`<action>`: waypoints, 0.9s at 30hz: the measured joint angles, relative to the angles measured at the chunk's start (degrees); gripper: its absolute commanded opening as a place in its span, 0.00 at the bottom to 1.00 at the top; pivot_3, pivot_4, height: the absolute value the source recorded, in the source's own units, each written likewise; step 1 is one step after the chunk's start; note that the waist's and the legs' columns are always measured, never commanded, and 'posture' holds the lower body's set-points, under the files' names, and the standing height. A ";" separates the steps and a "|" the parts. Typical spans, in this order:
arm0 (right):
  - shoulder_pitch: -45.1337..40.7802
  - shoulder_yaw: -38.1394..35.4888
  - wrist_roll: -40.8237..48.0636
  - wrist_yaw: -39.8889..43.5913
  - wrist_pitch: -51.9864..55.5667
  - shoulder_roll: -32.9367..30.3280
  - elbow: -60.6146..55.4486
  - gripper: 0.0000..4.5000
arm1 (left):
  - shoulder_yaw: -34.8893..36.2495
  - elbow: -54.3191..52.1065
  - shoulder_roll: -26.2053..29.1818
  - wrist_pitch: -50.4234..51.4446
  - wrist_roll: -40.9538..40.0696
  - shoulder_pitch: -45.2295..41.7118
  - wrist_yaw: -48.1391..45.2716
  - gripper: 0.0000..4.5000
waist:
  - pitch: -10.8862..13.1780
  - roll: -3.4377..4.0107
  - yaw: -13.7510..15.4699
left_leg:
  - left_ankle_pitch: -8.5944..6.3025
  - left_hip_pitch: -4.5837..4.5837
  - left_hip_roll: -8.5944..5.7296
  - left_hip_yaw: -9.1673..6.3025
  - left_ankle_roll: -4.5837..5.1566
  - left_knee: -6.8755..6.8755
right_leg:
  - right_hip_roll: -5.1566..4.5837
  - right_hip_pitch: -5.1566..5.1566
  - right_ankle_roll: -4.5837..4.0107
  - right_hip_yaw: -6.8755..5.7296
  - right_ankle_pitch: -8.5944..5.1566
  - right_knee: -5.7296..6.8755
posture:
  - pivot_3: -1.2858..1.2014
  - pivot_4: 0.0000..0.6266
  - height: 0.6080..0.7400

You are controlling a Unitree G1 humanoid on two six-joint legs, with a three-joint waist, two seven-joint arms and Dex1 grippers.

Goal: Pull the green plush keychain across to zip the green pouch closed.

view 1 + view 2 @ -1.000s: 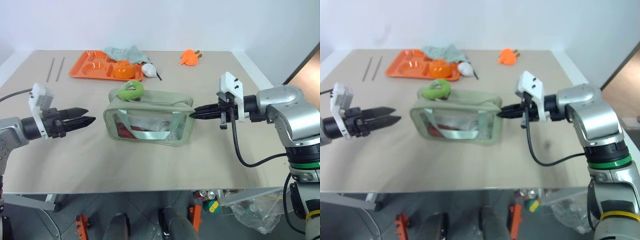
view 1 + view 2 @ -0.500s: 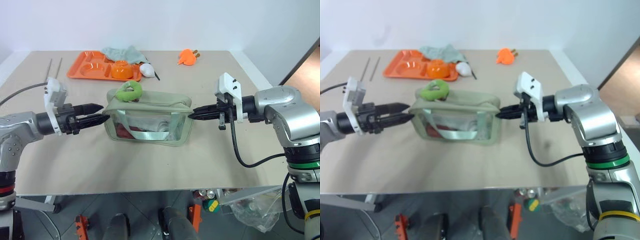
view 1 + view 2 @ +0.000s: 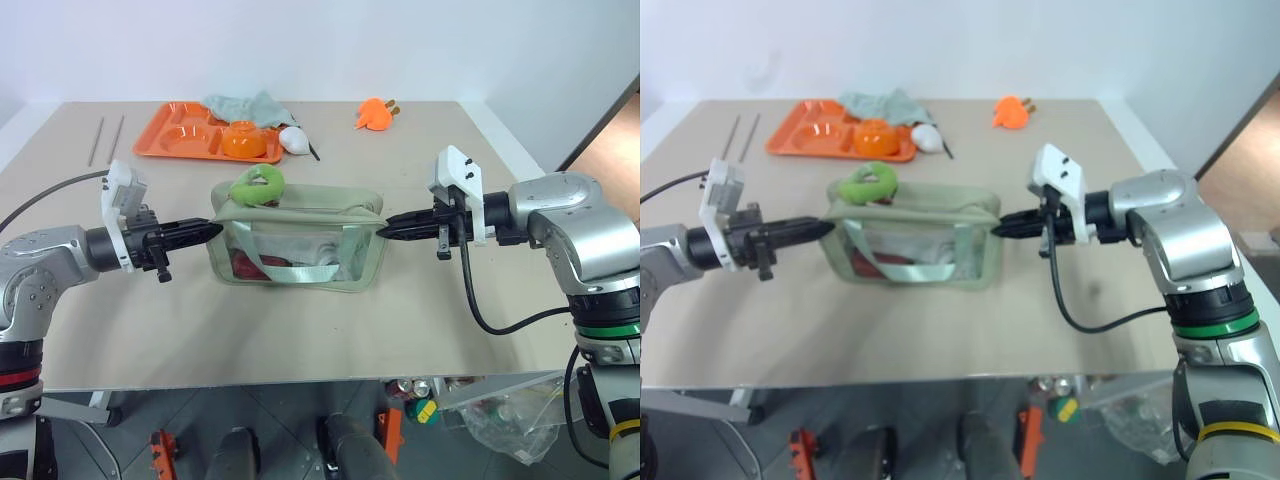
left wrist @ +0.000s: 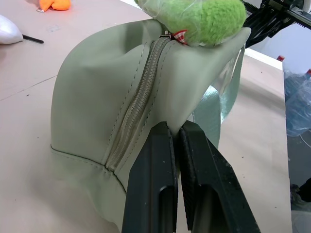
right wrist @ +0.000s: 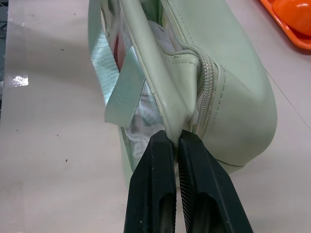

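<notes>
Bare tabletop (image 3: 330, 330) surrounds your green pouch (image 3: 300, 240) at mid-table; left gripper (image 3: 212, 229) and right gripper (image 3: 390, 226) each pinch an end closed, green plush keychain (image 3: 258, 183) atop its left end.

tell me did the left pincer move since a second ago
Yes. The left pincer came in toward the green pouch, from well clear of its end to pinching it, and shut.

The beige desk (image 3: 330, 330) carries the green pouch (image 3: 300, 245) near its middle. Toward the far edge lie an orange tray (image 3: 190, 135), a teal cloth (image 3: 245, 103), an orange plush toy (image 3: 375, 115) and two thin rods (image 3: 108, 138).
</notes>
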 measured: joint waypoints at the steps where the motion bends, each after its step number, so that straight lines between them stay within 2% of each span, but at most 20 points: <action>1: 0.09 -0.13 -0.01 -0.33 -0.58 0.14 0.00 0.00 | 0.27 0.28 -0.49 0.29 -0.05 -0.28 0.58 0.00 | 0.00 0.00 0.00 | 0.00 0.00 0.00 0.00 0.00 0.01 | 0.00 0.00 0.00 0.00 0.01 0.00 | 0.52 0.24 1.00; 6: 1.65 -3.09 2.82 -0.32 -1.70 0.79 -1.13 0.00 | 2.04 0.40 -1.15 1.58 -2.13 -0.35 2.58 0.00 | 0.00 0.00 0.00 | 0.00 -0.04 0.00 -0.03 0.00 -0.01 | 0.00 -0.01 0.02 -0.01 0.00 0.00 | 0.52 0.24 1.00; 12: 2.49 -6.06 7.62 3.71 -0.85 -2.30 -4.99 0.00 | 2.57 -0.68 -1.46 1.57 -2.37 0.24 2.88 0.00 | 0.00 0.00 0.05 | -0.01 -0.06 -0.01 -0.02 0.01 0.00 | -0.02 0.00 0.05 0.00 -0.04 -0.01 | 0.52 0.24 1.00; 13: 2.52 -6.03 7.69 3.66 -0.48 -2.33 -4.97 0.16 | 2.57 -0.72 -1.52 1.56 -2.38 0.24 2.99 0.00 | 0.01 0.01 0.03 | -0.01 -0.04 -0.01 -0.01 0.01 0.01 | -0.02 0.00 0.04 0.00 -0.02 -0.01 | 0.52 0.24 1.00; 14: 2.69 -5.94 7.49 3.55 -0.34 -2.41 -4.88 0.25 | 2.57 -0.70 -1.53 1.56 -2.24 0.24 3.61 0.00 | 0.01 0.01 0.03 | 0.00 -0.02 -0.01 -0.01 0.01 0.01 | -0.01 0.00 0.02 0.00 0.00 -0.01 | 0.52 0.24 1.00; 16: 2.96 -5.86 7.25 3.77 -0.50 -2.65 -4.94 0.37 | 2.55 -0.71 -1.61 1.54 -2.19 0.23 3.67 0.00 | 0.01 0.01 0.03 | 0.00 -0.02 -0.01 -0.02 0.01 0.01 | -0.01 0.00 0.01 -0.01 0.01 0.00 | 0.52 0.24 1.00; 24: 4.69 -4.52 5.99 4.97 -2.45 -4.03 -4.36 0.98 | 2.55 -0.71 -2.27 1.40 -2.13 0.22 3.97 0.00 | 0.01 0.01 0.05 | 0.00 -0.02 -0.02 0.01 0.01 0.01 | -0.02 0.01 0.03 0.02 0.02 0.00 | 0.52 0.24 1.00; 27: 2.47 -4.99 5.03 4.08 -5.17 -4.21 0.36 0.99 | 2.58 -0.98 -2.27 1.40 -2.14 0.26 4.16 0.00 | 0.02 0.02 -0.01 | 0.00 -0.01 -0.03 0.07 0.01 0.04 | -0.02 0.00 0.06 0.08 0.04 -0.01 | 0.52 0.24 1.00</action>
